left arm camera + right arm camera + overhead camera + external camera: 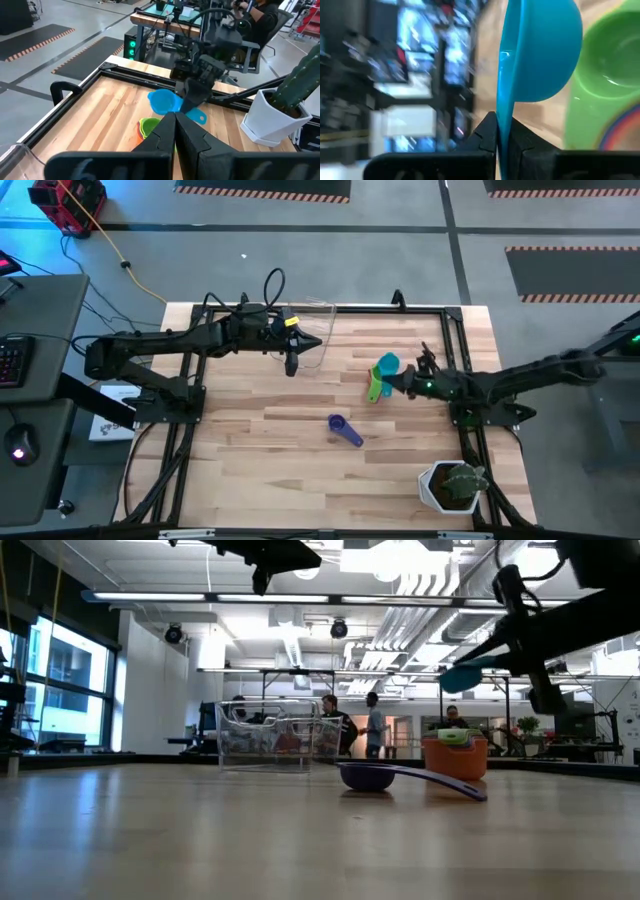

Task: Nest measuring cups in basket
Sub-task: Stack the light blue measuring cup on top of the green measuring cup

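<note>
1. Wooden table (250,470) is sitting in a big open workshop, with a few people standing way back beyond the far edge in the low view.
2. Blue cup (388,364) is hanging above the table on the right side, roughly level with its open side up; the right gripper (404,380) is pinching its flat handle, fingers (490,132) clamped tight on it in the right wrist view.
3. Directly under and just beside it, a green cup (375,387) is sitting nested in an orange cup (455,756), right of centre on the table.
4. Purple cup (337,423) is lying on its own nearer the front edge, around the middle, with its handle pointing to the near right, well apart from the stack.
5. Clear basket (318,320) is sitting at the far edge, left of centre, well apart from all those cups. Something reddish is showing through its wall in the low view, can't tell what.
6. Left gripper (292,366) is hovering just in front of the basket, fingers fully closed and holding nothing.
7. White pot with a green plant (452,485) is sitting in the near right corner.
</note>
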